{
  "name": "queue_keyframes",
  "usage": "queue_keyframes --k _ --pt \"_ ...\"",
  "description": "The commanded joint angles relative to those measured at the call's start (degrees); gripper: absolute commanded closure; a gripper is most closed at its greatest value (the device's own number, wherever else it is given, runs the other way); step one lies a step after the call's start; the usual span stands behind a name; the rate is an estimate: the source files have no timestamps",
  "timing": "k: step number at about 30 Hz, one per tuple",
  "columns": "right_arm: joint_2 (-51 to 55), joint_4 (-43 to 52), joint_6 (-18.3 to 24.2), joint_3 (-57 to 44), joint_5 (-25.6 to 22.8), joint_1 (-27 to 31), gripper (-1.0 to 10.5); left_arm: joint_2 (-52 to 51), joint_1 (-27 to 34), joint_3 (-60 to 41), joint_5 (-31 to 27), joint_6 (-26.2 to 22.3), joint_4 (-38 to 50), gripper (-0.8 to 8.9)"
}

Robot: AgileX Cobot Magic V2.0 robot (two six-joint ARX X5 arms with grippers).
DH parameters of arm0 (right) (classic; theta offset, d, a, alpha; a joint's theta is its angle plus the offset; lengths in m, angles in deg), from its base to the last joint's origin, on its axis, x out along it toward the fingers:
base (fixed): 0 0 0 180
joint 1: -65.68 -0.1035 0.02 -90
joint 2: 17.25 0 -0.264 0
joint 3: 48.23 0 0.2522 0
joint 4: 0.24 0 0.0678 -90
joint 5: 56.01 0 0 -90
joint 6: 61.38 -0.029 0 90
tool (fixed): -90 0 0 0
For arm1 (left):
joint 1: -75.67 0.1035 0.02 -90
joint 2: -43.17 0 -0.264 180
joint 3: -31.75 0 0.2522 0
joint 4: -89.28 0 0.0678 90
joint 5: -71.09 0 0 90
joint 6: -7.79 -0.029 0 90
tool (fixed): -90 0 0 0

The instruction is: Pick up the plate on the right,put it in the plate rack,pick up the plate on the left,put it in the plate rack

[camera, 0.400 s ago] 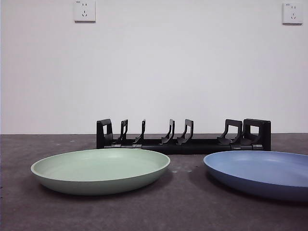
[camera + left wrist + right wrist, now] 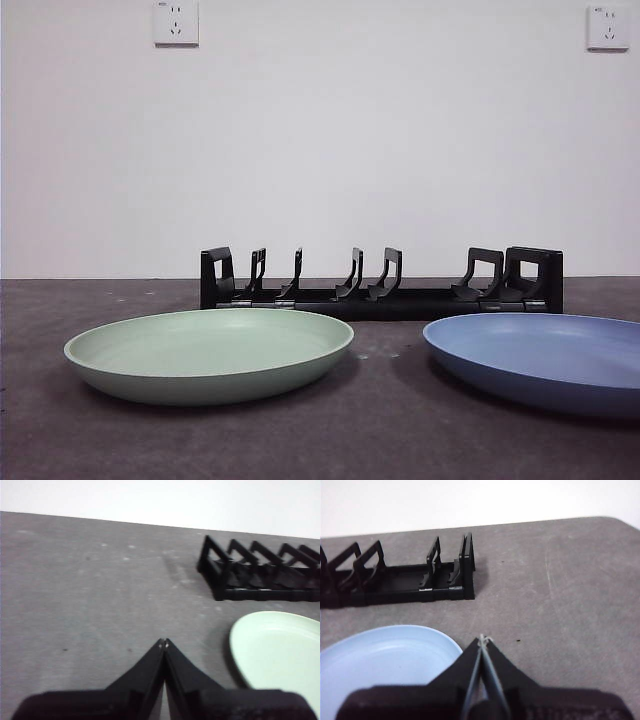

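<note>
A blue plate (image 2: 545, 358) lies flat on the right of the grey table, and a pale green plate (image 2: 208, 350) lies flat on the left. Behind them stands the black plate rack (image 2: 380, 282), its slots holding nothing. Neither arm appears in the front view. My left gripper (image 2: 163, 642) is shut on nothing, hovering over bare table beside the green plate (image 2: 280, 655) and well short of the rack (image 2: 260, 572). My right gripper (image 2: 483, 639) is shut too, just off the rim of the blue plate (image 2: 385, 655), with the rack's end (image 2: 445, 577) beyond it.
A white wall with two sockets (image 2: 176, 22) rises behind the table. The table's rounded far corner (image 2: 615, 522) lies past the rack in the right wrist view. Bare grey tabletop (image 2: 85, 590) spreads out from the left gripper.
</note>
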Motion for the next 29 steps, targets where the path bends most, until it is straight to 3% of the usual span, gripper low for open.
queue_keyframes --k 1,10,17,29 --pt "0.02 0.26 -5.88 0.94 0.17 0.0 9.6 0.0 0.13 0.13 2.38 2.47 0.61 8.2" --pt "-3.74 -0.74 -7.58 11.96 1.99 -0.02 9.6 2.6 0.13 8.2 4.76 4.37 -2.84 8.2" --pt "-14.36 -8.55 -7.85 25.59 7.87 -0.02 9.6 9.79 0.13 19.69 9.77 4.44 -5.84 8.2" --pt "-33.44 -36.13 5.46 53.0 18.29 -0.02 9.6 24.76 -0.22 41.48 22.03 -2.27 -22.14 8.2"
